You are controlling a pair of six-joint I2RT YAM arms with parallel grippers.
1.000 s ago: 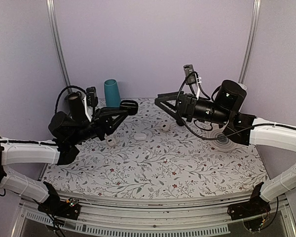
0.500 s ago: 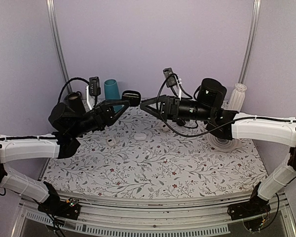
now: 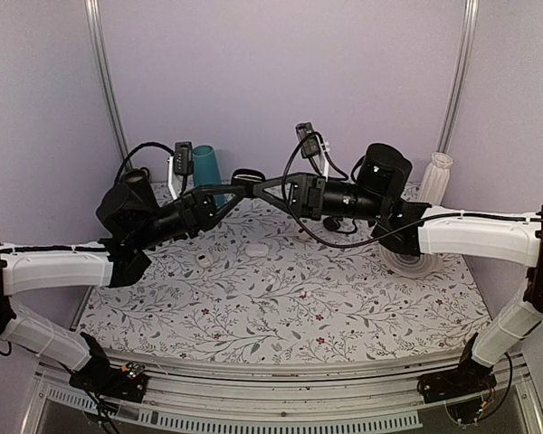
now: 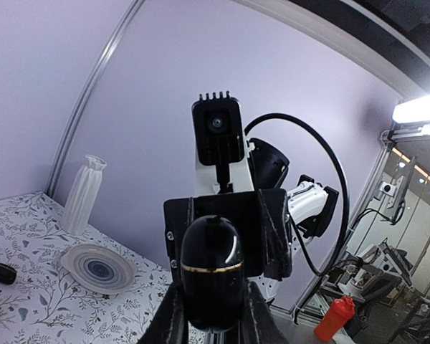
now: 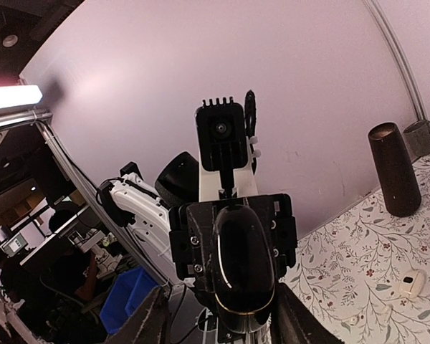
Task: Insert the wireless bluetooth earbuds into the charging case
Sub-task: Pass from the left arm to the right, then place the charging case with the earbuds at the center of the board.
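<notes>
The charging case (image 3: 246, 175), glossy black with a thin gold seam, hangs in the air above the back middle of the table. My left gripper (image 3: 241, 186) is shut on it; in the left wrist view the case (image 4: 212, 269) sits clamped between the two fingers (image 4: 170, 319). My right gripper (image 3: 256, 186) meets it head-on from the right. In the right wrist view the case (image 5: 244, 265) stands between the right fingers (image 5: 152, 319), which flank it with a gap showing on the left side. The earbuds do not show in any view.
Two small white cases (image 3: 204, 260) (image 3: 258, 249) lie on the floral table. A teal cup (image 3: 205, 165) stands at the back left, a white ribbed vase (image 3: 437, 177) and a round plate (image 3: 407, 258) at the right. A small black lump (image 4: 3, 272) lies near the plate.
The right arm has swung left to meet the left gripper, and its jaws have narrowed around the case. The left arm has lifted the case a little toward the middle.
</notes>
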